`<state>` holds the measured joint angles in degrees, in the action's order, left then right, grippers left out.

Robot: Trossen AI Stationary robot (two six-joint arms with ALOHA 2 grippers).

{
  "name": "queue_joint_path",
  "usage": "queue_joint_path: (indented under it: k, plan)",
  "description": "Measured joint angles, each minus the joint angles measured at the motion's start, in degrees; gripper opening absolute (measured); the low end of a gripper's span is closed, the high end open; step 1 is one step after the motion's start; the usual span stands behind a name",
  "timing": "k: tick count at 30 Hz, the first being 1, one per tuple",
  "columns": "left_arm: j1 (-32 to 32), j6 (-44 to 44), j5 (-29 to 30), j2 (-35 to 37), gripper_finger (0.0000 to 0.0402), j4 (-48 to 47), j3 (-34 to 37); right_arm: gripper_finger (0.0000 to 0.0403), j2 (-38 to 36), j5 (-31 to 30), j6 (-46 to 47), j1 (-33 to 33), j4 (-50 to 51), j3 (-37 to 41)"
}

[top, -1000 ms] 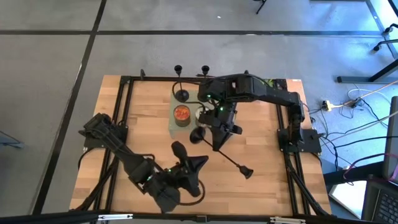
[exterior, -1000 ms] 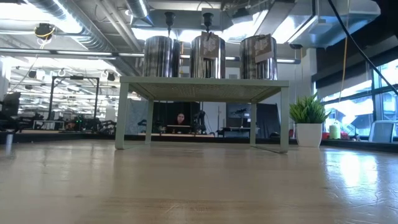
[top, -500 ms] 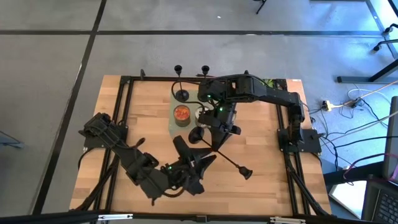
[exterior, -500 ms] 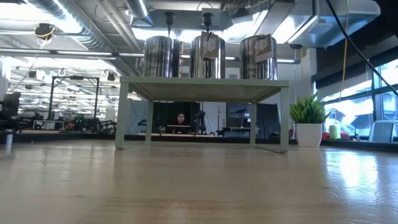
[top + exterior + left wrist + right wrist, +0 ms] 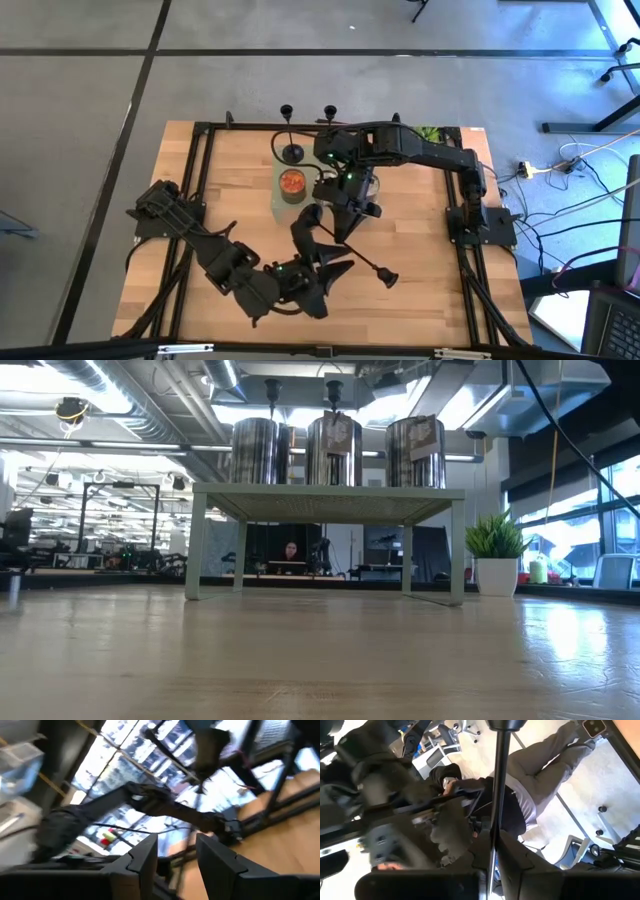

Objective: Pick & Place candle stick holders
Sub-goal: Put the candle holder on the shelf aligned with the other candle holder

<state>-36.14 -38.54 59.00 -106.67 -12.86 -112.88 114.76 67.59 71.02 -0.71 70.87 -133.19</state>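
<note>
A: From above, what was seen?
B: A candle holder [image 5: 362, 255] was gripped by the right gripper [image 5: 345, 228], its stem slanting beyond the closed jaws; the left gripper [image 5: 322, 252] was spread open beside it.

A: And the right wrist?
B: The stem [image 5: 499, 780] was clamped between the fingers [image 5: 517, 865].

Three cans [image 5: 335, 452] side by side on shelf [image 5: 328, 491]

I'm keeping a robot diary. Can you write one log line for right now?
right gripper: shut on candle stick holder, held tilted above table | left gripper: open, beside it | two holders by the shelf
</note>
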Motion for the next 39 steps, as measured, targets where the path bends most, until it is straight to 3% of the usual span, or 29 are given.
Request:
queue_joint_path:
  k: [7, 22, 33, 39]
  plan:
    - [1.3, 5.54, -3.44, -0.04, 0.013, -7.52, 0.0, 0.0023, 0.0, 0.07, 0.37, -0.48, -1.81, 0.0]
    - [3.36, 8.16, -5.06, -0.04, 0.0126, -8.37, 0.0, 0.0023, 0.02, -0.71, 0.5, -0.35, -2.69, 0.0]
    - [2.64, 8.92, -3.82, 0.0, 0.0016, -8.34, 0.0, 0.0023, 0.09, -1.37, 0.35, -0.28, -2.32, 0.09]
    - [2.65, 15.8, -3.65, 0.02, 0.0013, -8.48, 0.0, 0.0023, 0.13, -2.78, -2.01, -0.24, -2.33, 0.11]
